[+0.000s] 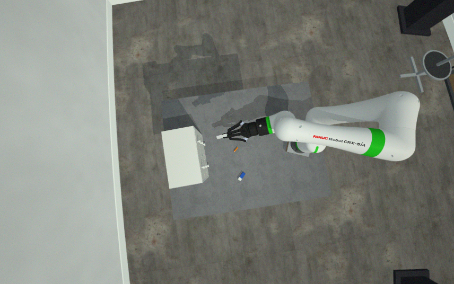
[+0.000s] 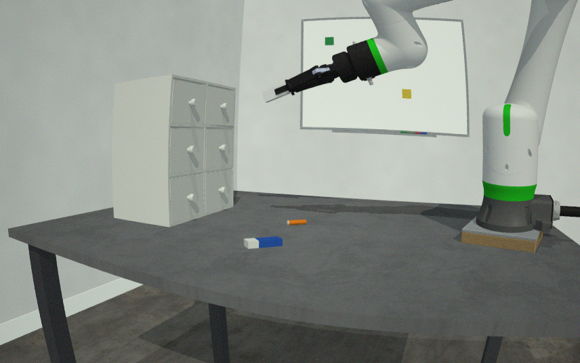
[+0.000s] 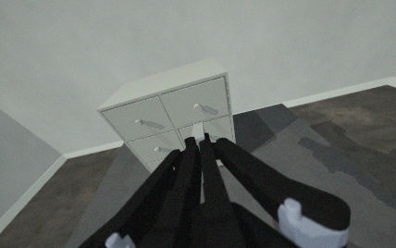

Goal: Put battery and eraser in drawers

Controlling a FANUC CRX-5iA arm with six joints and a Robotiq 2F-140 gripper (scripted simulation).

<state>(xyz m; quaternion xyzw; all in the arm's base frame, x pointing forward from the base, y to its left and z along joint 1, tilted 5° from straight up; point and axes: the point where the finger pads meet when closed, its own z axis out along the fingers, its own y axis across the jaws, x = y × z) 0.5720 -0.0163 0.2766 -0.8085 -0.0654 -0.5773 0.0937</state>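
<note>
The black two-finger gripper (image 2: 280, 90) is clenched fully shut on nothing, its pale fingertip pads (image 2: 270, 96) pressed together and pointing, slightly downward, toward the front of the small white six-drawer chest (image 2: 141, 149); it hangs in the air above the desk, level with the chest's top row and apart from the drawer fronts. In the wrist view the closed fingers line up below the knob of the right drawer of the top row (image 3: 196, 106), without touching it. All six drawers appear pushed in, each with a small white knob. The chest stands near the desk's far left corner in the exterior view, its drawers facing the arm's base. A small orange cylinder with a pale end (image 2: 296, 222) lies on the dark grey desk top (image 2: 363, 273) toward the middle, below the gripper. The blue-and-white rectangular eraser (image 2: 262, 242) lies nearer the desk's front edge, well apart from the chest. The nine-volt battery cannot be made out in any view. The white arm with green bands (image 1: 338, 139) rises from a wooden base block (image 2: 475, 241) near the desk's right edge. A whiteboard (image 2: 427, 111) hangs on the wall behind.
</note>
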